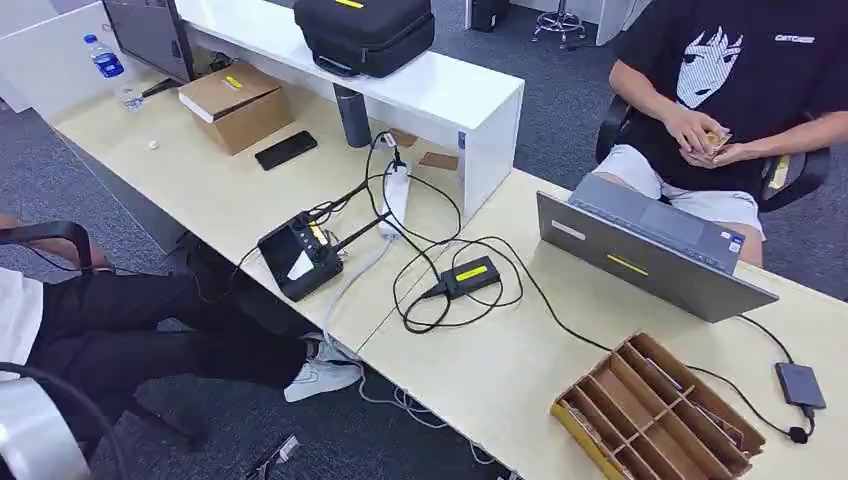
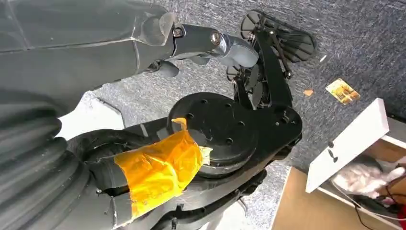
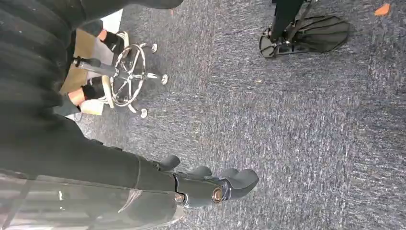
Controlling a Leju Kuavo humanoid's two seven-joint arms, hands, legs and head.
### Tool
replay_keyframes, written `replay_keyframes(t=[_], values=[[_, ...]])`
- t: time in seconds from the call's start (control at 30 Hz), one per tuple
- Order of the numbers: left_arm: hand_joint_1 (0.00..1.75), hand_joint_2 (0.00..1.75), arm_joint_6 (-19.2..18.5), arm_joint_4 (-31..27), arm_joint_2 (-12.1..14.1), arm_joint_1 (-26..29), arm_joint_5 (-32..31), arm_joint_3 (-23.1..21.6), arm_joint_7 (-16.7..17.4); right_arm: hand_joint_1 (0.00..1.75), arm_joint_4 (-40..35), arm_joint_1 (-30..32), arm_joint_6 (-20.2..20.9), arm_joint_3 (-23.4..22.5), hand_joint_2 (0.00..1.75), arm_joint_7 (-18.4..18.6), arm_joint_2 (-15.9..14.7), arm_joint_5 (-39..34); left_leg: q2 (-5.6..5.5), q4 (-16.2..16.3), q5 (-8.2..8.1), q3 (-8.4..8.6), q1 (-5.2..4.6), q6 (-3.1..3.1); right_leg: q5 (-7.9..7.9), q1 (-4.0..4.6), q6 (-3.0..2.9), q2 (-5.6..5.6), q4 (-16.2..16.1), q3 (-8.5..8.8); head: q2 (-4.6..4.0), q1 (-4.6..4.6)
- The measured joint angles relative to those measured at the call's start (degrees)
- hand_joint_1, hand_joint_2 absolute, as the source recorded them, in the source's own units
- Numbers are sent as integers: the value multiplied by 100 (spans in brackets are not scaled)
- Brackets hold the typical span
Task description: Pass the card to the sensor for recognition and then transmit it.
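Head view, L to R. Far left on the tabletop [image 1: 230, 190]: water bottle [image 1: 104, 57], then a closed cardboard box [image 1: 236, 104] w/ a black phone [image 1: 285, 150] just beside it on the near side. Centre: black handheld controller [image 1: 299, 256] at the near edge, white power strip [image 1: 396, 193] w/ tangled black cables, and a small black sensor [image 1: 470, 276] w/ yellow label, lying flat, cabled. Far centre: white raised shelf [image 1: 440, 90] carrying a black bag [image 1: 365, 32]. Right of centre: grey laptop [image 1: 648, 252], lid open, back toward me. Near right: brown compartmented cardboard tray [image 1: 655, 410] at the tabletop's near edge; small grey drive [image 1: 801, 385] just right of it, on a cable.

Card [image 1: 716, 139]: far right, beyond the laptop, held in both hands of a seated person [image 1: 735, 75] in a black T-shirt; well apart from the sensor.

My left hand [image 2: 210, 45], left wrist view: hangs over grey carpet [image 2: 354, 43], fingers loosely curled, apart, nothing in them. Yellow card-like scrap [image 2: 342, 91] lies on the carpet.

My right hand [image 3: 210, 184], right wrist view: hangs over carpet, fingers half curled w/ gaps between, holding nothing. Chair base [image 3: 129, 74] w/ castors stands further off.
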Motion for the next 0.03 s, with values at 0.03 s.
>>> replay_keyframes(t=[0.03], values=[[0, 175, 0, -26, 15, 4, -7, -7, -104, 0, 0, 1, 0, 0, 175, 0, 0, 0, 0, 0, 0, 0, 0, 0, 0, 0, 0, 0, 0, 0, 0, 0]])
